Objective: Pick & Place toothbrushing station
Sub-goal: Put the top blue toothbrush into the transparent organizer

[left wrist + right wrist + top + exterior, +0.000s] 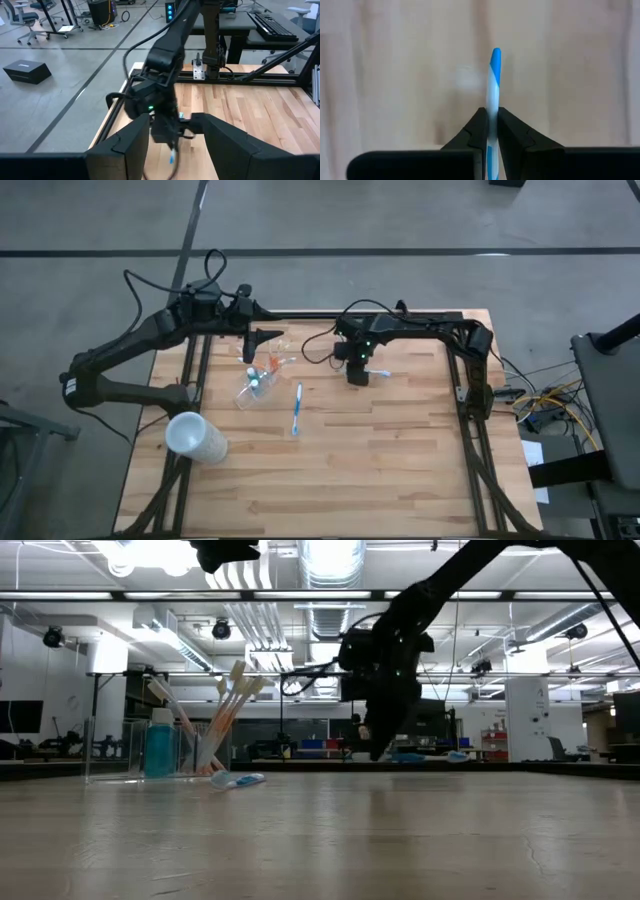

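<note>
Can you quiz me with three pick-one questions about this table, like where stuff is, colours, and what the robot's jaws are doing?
1. Where is the big cup?
A. near the left arm's base
B. under the right gripper
C. inside the tumbler

2. What colour is the brush in the right gripper?
A. white-orange
B. white-blue
C. green

3. The right gripper's jaws are:
A. wide open
B. shut on a brush
C. holding the tube

Answers: 1 A, the high view shows it by that corner. 2 B, the right wrist view shows blue and white. 3 B, the jaws pinch the brush's handle.
</note>
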